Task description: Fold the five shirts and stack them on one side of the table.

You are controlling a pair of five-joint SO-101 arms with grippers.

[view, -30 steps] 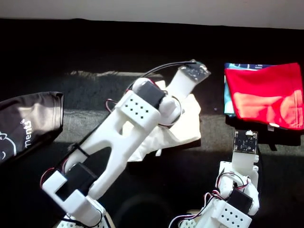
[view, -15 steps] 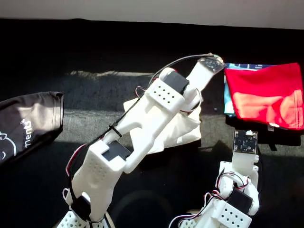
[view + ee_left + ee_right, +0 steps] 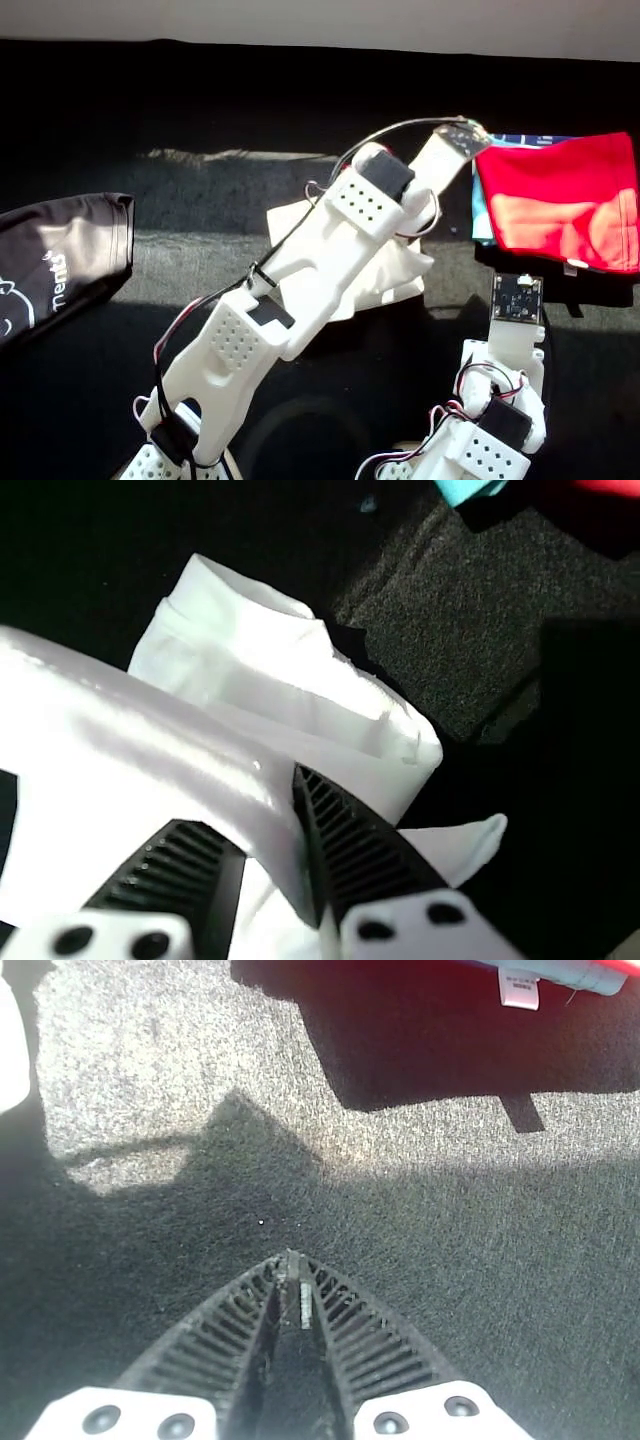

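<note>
The white shirt (image 3: 395, 275) is pinched between the fingers of the left gripper (image 3: 245, 815) and its held part has been drawn farther across its body than a second earlier, so stacking is judged not yet near. The right gripper (image 3: 290, 1272) is kept unmoved, its fingers pressed together on nothing

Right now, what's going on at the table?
The left arm's fingers grip a roughly folded white shirt mid-table, just beside the stack topped by the red shirt. The right arm's fingers are shut over bare mat. A black shirt lies at the opposite side, not yet stacked.
</note>
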